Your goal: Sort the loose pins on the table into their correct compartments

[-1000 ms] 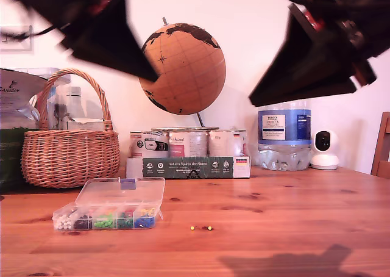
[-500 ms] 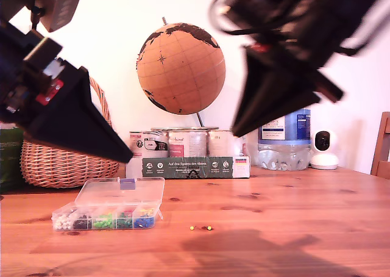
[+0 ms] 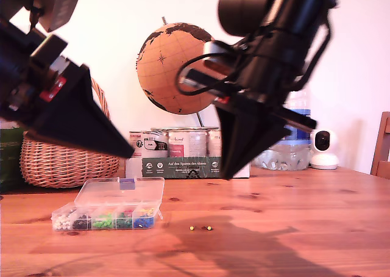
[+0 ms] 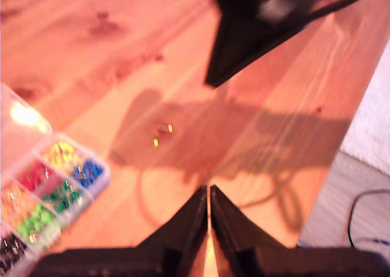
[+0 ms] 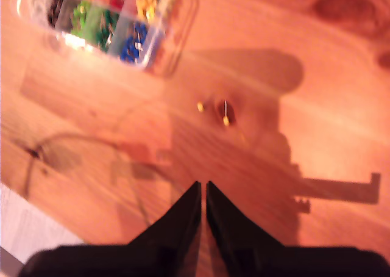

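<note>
Two small yellow-headed pins [image 3: 200, 227] lie loose on the pine table [image 3: 304, 216], right of the clear organizer's compartments [image 3: 106, 218] in the exterior view. The organizer's lid [image 3: 122, 190] is folded back. My first gripper [image 3: 128, 152] hangs shut above the organizer at the exterior view's left. My second gripper [image 3: 226, 174] hangs shut above and just right of the pins. The first wrist view shows the pins [image 4: 162, 133], the compartments [image 4: 49, 191], my first gripper [image 4: 209, 191] and my second gripper [image 4: 210, 82]. In the second wrist view I see the pins [image 5: 213, 111], the compartments [image 5: 109, 21] and my second gripper [image 5: 202, 185].
Along the back stand a wicker basket [image 3: 67, 158], a cork globe [image 3: 181, 68], cans [image 3: 186, 143] behind a green box [image 3: 195, 166], a water bottle [image 3: 286, 149] and a white camera [image 3: 324, 149]. A chair [image 3: 382, 146] shows at the exterior view's right edge.
My second arm has swung down and toward the exterior view's left, ending over the pins. My first arm dropped over the organizer a second ago and has since held still.
</note>
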You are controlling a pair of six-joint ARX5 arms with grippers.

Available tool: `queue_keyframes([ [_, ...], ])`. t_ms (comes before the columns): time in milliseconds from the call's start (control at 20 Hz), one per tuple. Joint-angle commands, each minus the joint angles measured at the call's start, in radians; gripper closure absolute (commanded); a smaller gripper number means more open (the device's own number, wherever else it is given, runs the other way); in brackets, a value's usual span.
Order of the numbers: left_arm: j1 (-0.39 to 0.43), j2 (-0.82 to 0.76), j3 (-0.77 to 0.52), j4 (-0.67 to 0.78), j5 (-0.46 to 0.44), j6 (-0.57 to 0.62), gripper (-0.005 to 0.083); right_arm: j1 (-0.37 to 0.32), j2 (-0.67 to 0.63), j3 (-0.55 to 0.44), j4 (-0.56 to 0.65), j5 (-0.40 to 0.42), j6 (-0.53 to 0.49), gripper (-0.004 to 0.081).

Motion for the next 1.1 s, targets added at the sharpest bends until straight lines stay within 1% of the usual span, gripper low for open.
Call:
queue_keyframes([
  [0,-0.001,0.011,-0.019,0.012,0.002,0.004,0.0797,0.006,0.024,0.029,-0.007,0.005,0.019,0.0752],
  [100,-0.001,0.011,-0.019,0.006,0.002,0.004,0.0797,0.007,0.041,0.048,-0.013,0.013,0.020,0.0752],
  [250,-0.001,0.011,-0.019,0.005,0.002,0.004,0.0797,0.011,0.058,0.064,-0.040,0.048,0.023,0.0752],
  [400,-0.001,0.011,-0.019,0.005,0.002,0.004,0.0797,0.011,0.090,0.080,-0.063,0.047,0.025,0.0752],
  [500,-0.001,0.011,-0.019,0.005,0.002,0.004,0.0797,0.013,0.105,0.086,-0.072,0.035,-0.005,0.0747],
  [550,-0.001,0.011,-0.019,0.005,0.002,0.004,0.0797,0.013,0.105,0.087,-0.072,0.011,-0.034,0.0747],
  [600,-0.001,0.011,-0.019,0.005,0.002,0.004,0.0797,0.013,0.105,0.087,-0.066,-0.021,-0.033,0.0749],
  [700,-0.001,0.011,-0.019,0.005,0.002,0.004,0.0797,0.006,0.105,0.090,-0.048,-0.116,-0.032,0.0756],
  [750,-0.001,0.011,-0.019,0.005,0.002,0.004,0.0797,0.003,0.105,0.090,-0.032,-0.132,-0.032,0.0760],
  [850,-0.001,0.011,-0.019,0.004,0.002,0.004,0.0797,0.005,0.106,0.090,0.011,-0.098,-0.012,0.0765],
  [950,-0.001,0.011,-0.019,0.004,0.002,0.004,0.0797,0.005,0.107,0.090,0.049,-0.053,0.045,0.0765],
  [1050,-0.001,0.011,-0.019,0.005,0.002,0.004,0.0797,0.005,0.107,0.090,0.033,-0.023,0.055,0.0765],
])
